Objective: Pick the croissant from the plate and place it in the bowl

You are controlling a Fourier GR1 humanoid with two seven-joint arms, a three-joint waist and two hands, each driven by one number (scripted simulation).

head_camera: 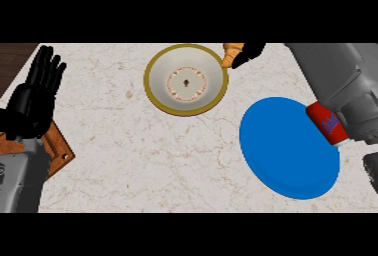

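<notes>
Up at one o'clock on the pale marbled stone counter (148,160), the golden-brown croissant (232,54) hangs just over the right rim of the round cream bowl with an olive-gold rim and a reddish dotted pattern inside (186,80), at about two o'clock from the bowl's middle. Black fingers of the right hand (251,51) curl against the croissant's right side and pinch it; most of that hand sits out of view past the picture's top edge, and the thick grey right forearm (332,75) slants down from the top toward four o'clock. Below and right of the bowl, at roughly four o'clock on the counter, lies the flat round blue plate (284,150), bare, well apart from the croissant. A red cylindrical can with blue lettering (327,122) lies on its side at the plate's right edge, at two o'clock of the plate, partly under the forearm. Over at nine o'clock, the left hand (33,97) rests open with its black fingers straight and pointing up, holding nothing, above a brown wooden cutting board (60,150) whose corner shows beside the grey left forearm (18,180).
</notes>
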